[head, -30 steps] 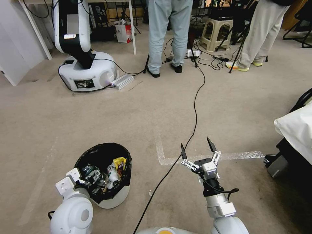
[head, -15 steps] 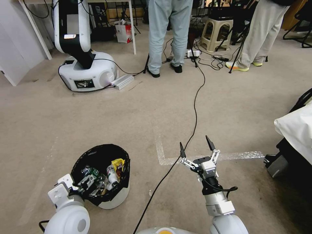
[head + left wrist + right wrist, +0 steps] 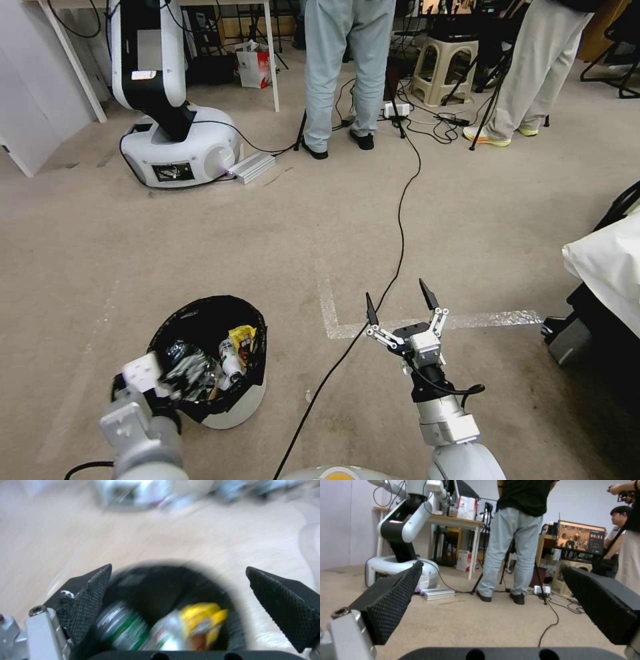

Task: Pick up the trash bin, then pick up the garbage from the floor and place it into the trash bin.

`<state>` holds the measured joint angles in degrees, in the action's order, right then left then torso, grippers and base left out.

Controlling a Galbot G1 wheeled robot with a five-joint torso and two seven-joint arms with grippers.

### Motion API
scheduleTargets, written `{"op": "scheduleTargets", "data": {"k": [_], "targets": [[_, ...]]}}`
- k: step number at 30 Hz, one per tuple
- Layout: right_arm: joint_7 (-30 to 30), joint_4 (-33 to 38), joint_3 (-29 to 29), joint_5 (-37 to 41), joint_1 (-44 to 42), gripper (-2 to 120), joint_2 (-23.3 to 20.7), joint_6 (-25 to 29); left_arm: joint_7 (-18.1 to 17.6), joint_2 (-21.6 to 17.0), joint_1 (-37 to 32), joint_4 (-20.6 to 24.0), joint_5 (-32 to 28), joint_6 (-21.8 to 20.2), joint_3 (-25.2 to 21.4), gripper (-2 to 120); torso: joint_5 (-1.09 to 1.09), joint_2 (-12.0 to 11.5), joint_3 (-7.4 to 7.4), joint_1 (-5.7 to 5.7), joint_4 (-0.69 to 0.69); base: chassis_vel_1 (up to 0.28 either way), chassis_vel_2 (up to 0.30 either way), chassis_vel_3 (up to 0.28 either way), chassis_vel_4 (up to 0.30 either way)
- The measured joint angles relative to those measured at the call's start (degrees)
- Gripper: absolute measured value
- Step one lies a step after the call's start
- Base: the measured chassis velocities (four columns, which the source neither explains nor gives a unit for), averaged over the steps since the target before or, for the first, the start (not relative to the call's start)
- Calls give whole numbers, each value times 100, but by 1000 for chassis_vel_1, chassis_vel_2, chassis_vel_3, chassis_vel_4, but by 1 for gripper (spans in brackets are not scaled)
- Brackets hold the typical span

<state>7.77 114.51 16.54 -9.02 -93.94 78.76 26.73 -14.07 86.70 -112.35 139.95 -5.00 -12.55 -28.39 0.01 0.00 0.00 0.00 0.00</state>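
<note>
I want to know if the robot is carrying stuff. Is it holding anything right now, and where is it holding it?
Nothing is held. The left gripper is open above the trash bin, apart from it. The right gripper is open over bare floor.

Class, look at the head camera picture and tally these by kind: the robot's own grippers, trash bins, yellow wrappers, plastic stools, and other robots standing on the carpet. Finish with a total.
Grippers: 2 (left gripper, right gripper, both open)
Trash bin: 1
Yellow wrapper, inside the bin: 1
Plastic stool: 1
Other robot: 1
Total: 6
</note>
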Motion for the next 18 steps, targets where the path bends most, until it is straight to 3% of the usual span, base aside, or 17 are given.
{"op": "scheduleTargets", "data": {"k": [1, 4, 5, 8, 12, 18], "targets": [[23, 24, -6, -27, -29, 100, 31, -4, 406, -5, -17, -152, 287, 399, 1, 98, 1, 0, 0, 0, 0, 0, 0, 0, 0], [119, 136, -46, -78, -116, 100, 135, -47, 1183, 8, 15, -642, 792, 1707, 35, 98, -1, 0, 0, 0, -1, 0, 0, 0, 0], [119, 136, -46, -78, -116, 100, 135, -47, 1183, 8, 15, -642, 792, 1707, 35, 98, -1, 0, 0, 0, -1, 0, 0, 0, 0], [174, 235, -58, -196, -203, 100, 194, -80, 1627, 27, 128, -1048, 918, 2488, 73, 99, -1, 0, 0, 0, -1, 0, 0, 0, 0], [262, 268, -56, -276, -274, 100, 229, -153, 1787, 27, 260, -1246, 922, 2776, 30, 100, -2, 0, 0, 0, -1, 0, 0, 0, 0], [308, 256, -66, -307, -328, 100, 298, -198, 1708, 14, 351, -1342, 932, 2872, 3, 100, -2, 0, 0, 0, -1, 0, 0, 0, 0]]}}
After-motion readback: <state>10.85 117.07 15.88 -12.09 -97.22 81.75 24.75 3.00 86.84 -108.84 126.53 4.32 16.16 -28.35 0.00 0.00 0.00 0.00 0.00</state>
